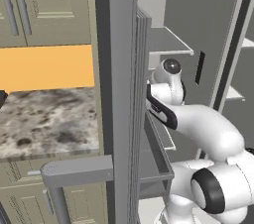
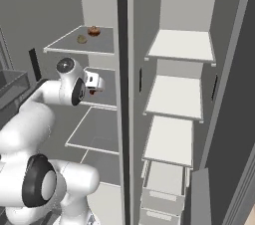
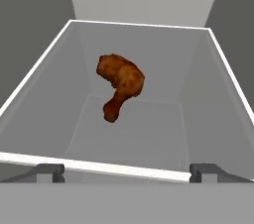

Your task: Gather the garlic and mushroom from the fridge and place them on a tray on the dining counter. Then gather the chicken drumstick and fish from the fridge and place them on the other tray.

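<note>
One chicken drumstick [image 3: 120, 89] ahead on fridge [image 2: 124, 0] shelf. Gripper [image 3: 127, 172] spread wide, empty. Best straddle the meaty end before closing.

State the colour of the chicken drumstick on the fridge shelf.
Golden reddish-brown, clearest in the hand view: chicken drumstick.

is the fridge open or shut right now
Open: both fridge doors are swung wide, exposing white shelves and the chicken drumstick.

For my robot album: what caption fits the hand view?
Open claw hovering above a chicken drumstick on a fridge shelf.
</note>
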### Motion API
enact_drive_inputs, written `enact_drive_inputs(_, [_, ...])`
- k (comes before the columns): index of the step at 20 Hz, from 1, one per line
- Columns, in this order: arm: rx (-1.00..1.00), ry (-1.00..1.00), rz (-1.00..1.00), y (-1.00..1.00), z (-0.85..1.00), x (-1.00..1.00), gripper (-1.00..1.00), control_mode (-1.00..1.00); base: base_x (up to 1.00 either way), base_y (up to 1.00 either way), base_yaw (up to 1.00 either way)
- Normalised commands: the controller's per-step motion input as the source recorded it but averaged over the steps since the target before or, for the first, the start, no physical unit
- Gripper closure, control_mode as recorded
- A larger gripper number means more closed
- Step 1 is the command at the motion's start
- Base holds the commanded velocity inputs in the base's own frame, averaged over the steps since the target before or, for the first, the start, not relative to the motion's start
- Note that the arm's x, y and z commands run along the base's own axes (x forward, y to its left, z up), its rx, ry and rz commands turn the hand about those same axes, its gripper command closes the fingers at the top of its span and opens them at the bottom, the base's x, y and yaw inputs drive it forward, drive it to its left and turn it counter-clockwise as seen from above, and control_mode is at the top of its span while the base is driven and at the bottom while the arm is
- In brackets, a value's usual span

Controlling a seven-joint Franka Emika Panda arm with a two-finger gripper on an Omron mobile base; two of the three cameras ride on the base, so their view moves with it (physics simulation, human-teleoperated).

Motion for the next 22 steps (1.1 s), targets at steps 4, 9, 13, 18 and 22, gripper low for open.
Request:
enact_drive_inputs(4, [0.00, 0.02, -0.01, 0.02, -0.17, 0.44, -1.00, -1.00, 0.00, 0.00, 0.00])
enact_drive_inputs(9, [0.00, 0.05, 0.00, 0.00, -0.08, 0.44, -1.00, -1.00, 0.00, 0.00, 0.00])
enact_drive_inputs(13, [0.00, 0.06, -0.01, 0.01, -0.14, 0.51, -1.00, -1.00, 0.00, 0.00, 0.00])
enact_drive_inputs(18, [0.00, 0.07, -0.01, 0.01, -0.25, 0.44, -1.00, -1.00, 0.00, 0.00, 0.00])
enact_drive_inputs(22, [0.00, 0.06, -0.01, 0.05, -0.30, 0.46, -1.00, -1.00, 0.00, 0.00, 0.00])
